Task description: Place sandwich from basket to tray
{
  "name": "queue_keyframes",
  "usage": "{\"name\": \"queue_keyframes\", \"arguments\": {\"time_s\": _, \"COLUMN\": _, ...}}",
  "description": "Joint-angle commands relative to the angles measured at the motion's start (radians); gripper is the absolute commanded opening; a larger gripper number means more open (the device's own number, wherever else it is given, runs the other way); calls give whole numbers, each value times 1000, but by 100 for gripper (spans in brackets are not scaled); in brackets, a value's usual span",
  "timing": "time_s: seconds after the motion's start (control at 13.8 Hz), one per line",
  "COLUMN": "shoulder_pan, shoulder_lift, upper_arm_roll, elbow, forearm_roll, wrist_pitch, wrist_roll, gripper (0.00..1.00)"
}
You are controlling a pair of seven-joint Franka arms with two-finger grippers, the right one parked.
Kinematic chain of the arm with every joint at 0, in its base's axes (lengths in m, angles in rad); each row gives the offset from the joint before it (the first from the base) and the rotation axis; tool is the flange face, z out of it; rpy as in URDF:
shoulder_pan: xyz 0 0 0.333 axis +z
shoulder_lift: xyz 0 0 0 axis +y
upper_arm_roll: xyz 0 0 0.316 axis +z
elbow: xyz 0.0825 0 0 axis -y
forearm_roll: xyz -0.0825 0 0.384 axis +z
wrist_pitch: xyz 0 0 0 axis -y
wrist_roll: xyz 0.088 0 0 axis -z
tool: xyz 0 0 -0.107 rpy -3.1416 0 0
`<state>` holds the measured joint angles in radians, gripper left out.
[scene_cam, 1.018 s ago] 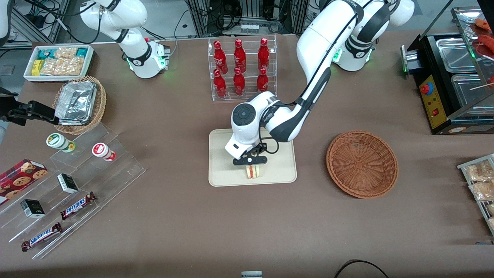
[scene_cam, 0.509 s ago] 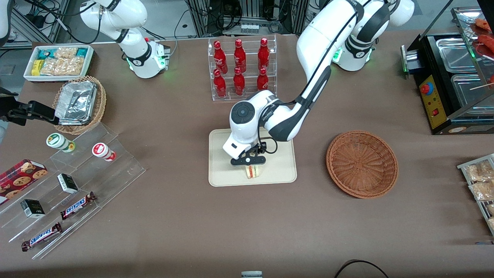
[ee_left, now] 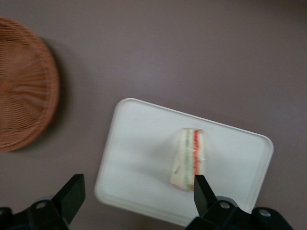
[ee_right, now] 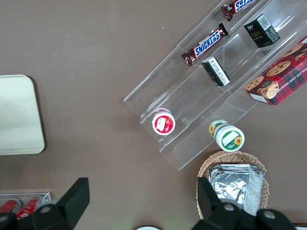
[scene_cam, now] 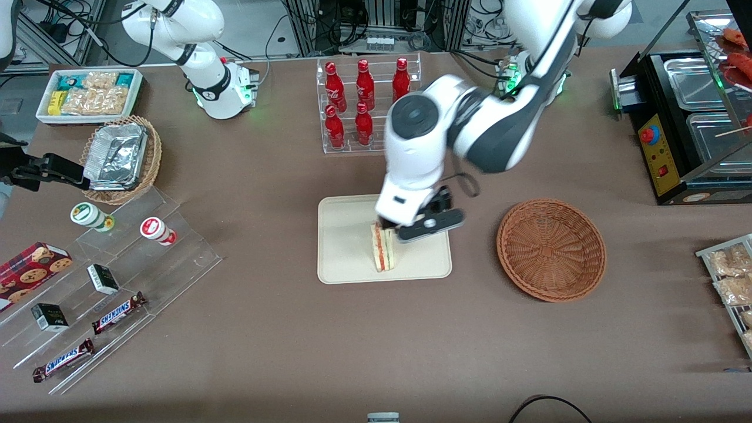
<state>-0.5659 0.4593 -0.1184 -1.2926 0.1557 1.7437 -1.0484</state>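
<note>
From the front, the white left arm bends down at frame centre, its gripper point(scene_cam: 424, 226) raised above the flat cream-beige tray point(scene_cam: 346, 247), fingers spread with nothing between them. The small triangular sandwich point(scene_cam: 382, 248) with red and green stripes stands on the tray. The round reddish-brown wicker basket point(scene_cam: 551, 249) sits near the tray, toward the working arm's end. Red bottles point(scene_cam: 364, 100) stand upper centre; Snickers bars point(scene_cam: 116, 312) lie lower left.

In the wrist view, black fingertips point(ee_left: 72, 196) stand wide apart above the tray.
</note>
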Motion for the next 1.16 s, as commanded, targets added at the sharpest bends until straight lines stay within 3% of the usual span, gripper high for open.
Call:
{"name": "queue_keyframes", "arguments": {"time_s": 0.0, "shoulder_pan": 87, "shoulder_lift": -101, "upper_arm_roll": -4, "elbow": -66, "forearm_roll": 2, "wrist_pitch": -81, "wrist_roll": -13, "gripper": 100}}
{"name": "queue_keyframes", "arguments": {"time_s": 0.65, "shoulder_pan": 473, "shoulder_lift": -517, "upper_arm_roll": -3, "elbow": -402, "forearm_roll": -134, "wrist_pitch": -136, "wrist_roll": 695, "gripper": 100}}
{"name": "queue_keyframes", "arguments": {"time_s": 0.8, "shoulder_pan": 535, "shoulder_lift": -548, "upper_arm_roll": -3, "elbow": -410, "forearm_roll": -171, "wrist_pitch": -167, "wrist_roll": 838, "gripper": 100}}
{"name": "queue_keyframes", "arguments": {"time_s": 1.09, "shoulder_pan": 575, "shoulder_lift": -542, "upper_arm_roll": 54, "elbow": -384, "forearm_roll": -176, "wrist_pitch": -184, "wrist_roll": 1034, "gripper": 100}}
